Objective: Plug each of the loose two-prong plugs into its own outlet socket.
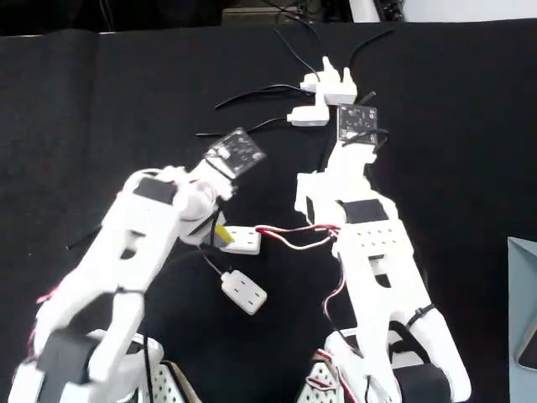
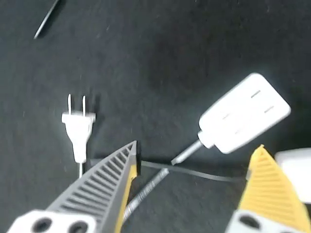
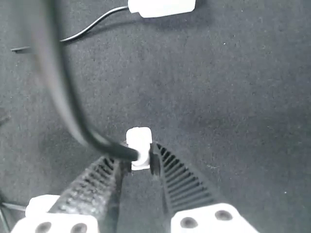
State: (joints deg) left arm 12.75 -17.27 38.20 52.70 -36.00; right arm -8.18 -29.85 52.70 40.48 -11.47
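My left gripper (image 2: 197, 148) hangs open just above the black mat, one grey finger (image 2: 109, 177) and one yellow. A loose white two-prong plug (image 2: 77, 124) lies flat beside the grey finger, prongs pointing away. A white outlet socket (image 2: 243, 114) with its cable lies ahead of the yellow finger; from above, the same socket (image 1: 239, 241) sits by the left gripper (image 1: 220, 231). A second socket (image 1: 244, 290) lies nearer the arm bases. My right gripper (image 3: 141, 155) is shut on a small white plug (image 3: 139, 145) with a black cord, held over the mat.
More white plug bodies (image 1: 309, 117) with black cords cluster at the far middle of the mat, beyond the right arm's wrist board (image 1: 357, 124). One white piece (image 3: 162, 6) lies ahead of the right gripper. Red and white wires (image 1: 289, 238) run between the arms.
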